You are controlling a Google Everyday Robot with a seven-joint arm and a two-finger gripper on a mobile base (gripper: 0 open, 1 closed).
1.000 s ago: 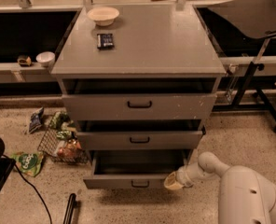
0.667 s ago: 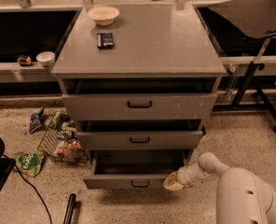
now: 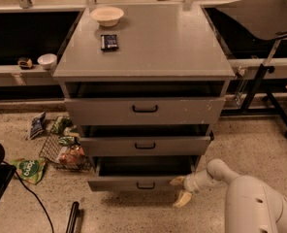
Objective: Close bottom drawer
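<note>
The grey cabinet [image 3: 143, 52] has three drawers, all pulled out a little. The bottom drawer [image 3: 141, 182] is the lowest, with a low front panel and a small black handle [image 3: 145, 185]; it stands out furthest, its dark inside showing. My gripper [image 3: 181, 190] is at the drawer's right front corner, low near the floor. Its cream fingers [image 3: 183, 198] are spread apart, one by the panel's right end and one lower. It holds nothing. My white arm [image 3: 252, 198] comes in from the lower right.
A bowl [image 3: 107, 15] and a dark packet [image 3: 109, 41] lie on the cabinet top. A wire basket [image 3: 63, 152] and snack bags [image 3: 29, 169] lie on the floor at left. A black cable and pole [image 3: 71, 218] are at bottom left. A table's black legs [image 3: 262, 84] stand at right.
The gripper stays at the bottom drawer's right front corner. The drawer has slid in a little; the arm has hardly moved.
</note>
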